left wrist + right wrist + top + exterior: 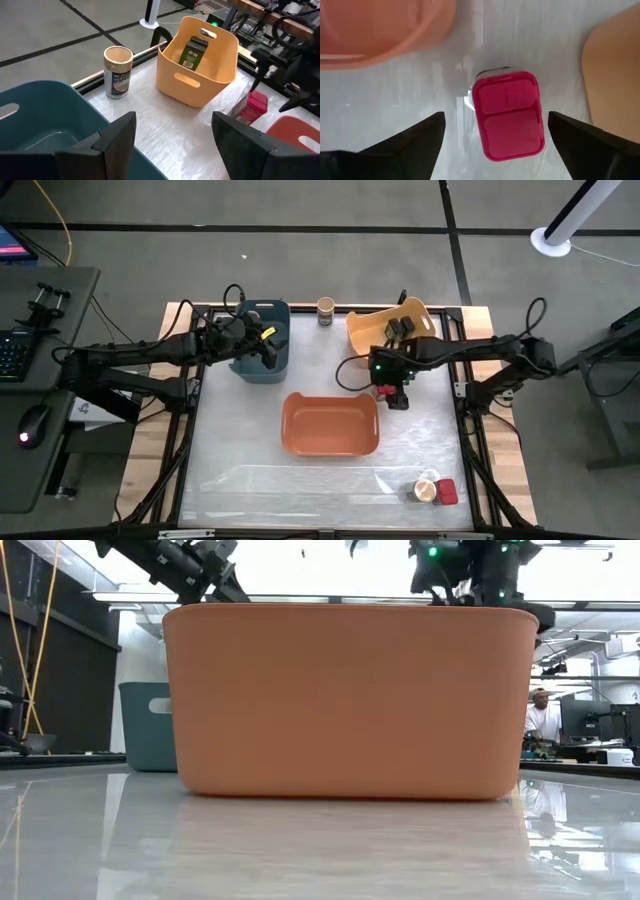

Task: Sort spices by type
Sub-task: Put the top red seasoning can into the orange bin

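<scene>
A red square tin stands upright on the table between the orange bin and the yellow bin. My right gripper hangs above it, open, one finger on either side and neither touching; the same tin shows in the left wrist view. A tan-lidded round jar stands by the far edge. A dark blocky container lies in the yellow bin. Another jar and red tin sit near the right front corner. My left gripper is open over the blue bin.
The orange bin fills the middle of the low view and hides most of the table behind it; the blue bin stands to its left. A person sits in the room beyond. Bare table lies along the near edge.
</scene>
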